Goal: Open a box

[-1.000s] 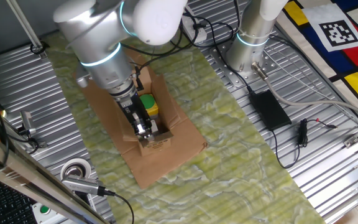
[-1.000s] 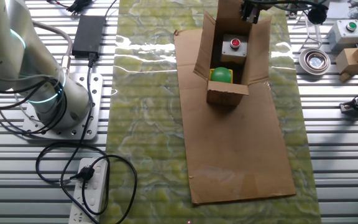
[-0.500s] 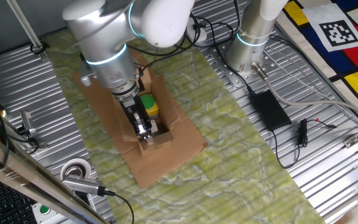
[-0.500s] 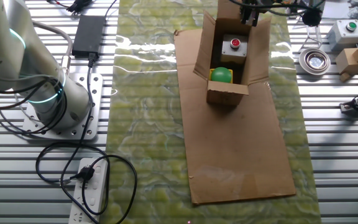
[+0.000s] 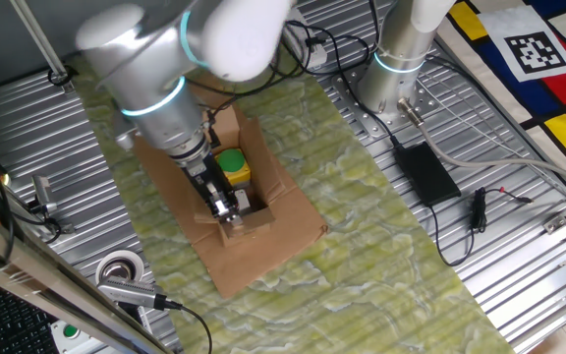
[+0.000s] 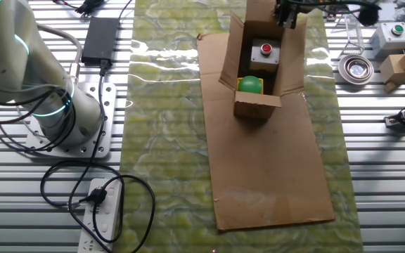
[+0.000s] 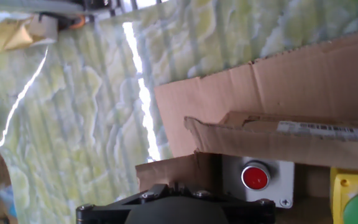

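The box point(image 6: 256, 107) stands on a flat cardboard sheet point(image 6: 273, 176) with its top flaps spread open. Inside are a grey switch unit with a red button point(image 6: 265, 48) and a yellow unit with a green button point(image 6: 250, 85). My gripper point(image 6: 287, 15) is at the end flap farthest from the green button, also seen in one fixed view point(image 5: 226, 207). The hand view shows only its black housing at the bottom edge, right over that flap point(image 7: 173, 171), with the red button point(image 7: 254, 177) beside it. The fingertips are hidden, so the grip is unclear.
A tape roll point(image 6: 357, 67), a grey button box point(image 6: 392, 35) and a small cardboard block point(image 6: 398, 68) lie beside the box. A second arm's base point(image 6: 62, 119), a power adapter point(image 6: 98, 39) and a power strip point(image 6: 104, 211) sit across the green mat.
My arm's upper links have swung left in one fixed view, and the gripper has stayed at the end flap. The box and its contents have not moved.
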Tool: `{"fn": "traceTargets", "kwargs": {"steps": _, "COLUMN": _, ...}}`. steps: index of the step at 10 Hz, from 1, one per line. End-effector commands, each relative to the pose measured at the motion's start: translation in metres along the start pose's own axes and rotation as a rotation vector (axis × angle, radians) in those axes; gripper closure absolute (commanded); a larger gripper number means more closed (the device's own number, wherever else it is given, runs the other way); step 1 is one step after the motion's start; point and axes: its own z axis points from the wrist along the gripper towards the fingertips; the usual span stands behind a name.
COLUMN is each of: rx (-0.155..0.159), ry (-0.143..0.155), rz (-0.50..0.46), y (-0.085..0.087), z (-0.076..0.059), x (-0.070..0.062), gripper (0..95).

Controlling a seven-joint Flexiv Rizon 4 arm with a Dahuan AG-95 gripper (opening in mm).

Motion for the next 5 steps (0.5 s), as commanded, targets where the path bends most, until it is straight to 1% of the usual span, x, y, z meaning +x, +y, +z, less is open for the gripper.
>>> {"fn": "traceTargets", "kwargs": {"steps": 1, "rx": 0.019, "ry": -0.027, "rz": 0.036, "y": -0.001, "z": 0.000, "x": 0.002, "gripper": 95.0}}
{"fn": "traceTargets", "kwargs": {"steps": 2, "rx": 0.043, "ry": -0.036, "rz": 0.046, "y": -0.001, "z": 0.000, "x": 0.002, "gripper": 95.0}}
{"fn": "traceTargets", "kwargs": {"steps": 3, "rx": 0.055, "ry": -0.042, "rz": 0.054, "y": 0.002, "z": 0.004, "x": 0.003, "gripper": 95.0}}
{"fn": "traceTargets", "kwargs": {"steps": 5, "rx": 0.056, "ry": -0.056, "rz": 0.068, "y": 0.007, "z": 0.013, "x": 0.005, "gripper": 95.0}}
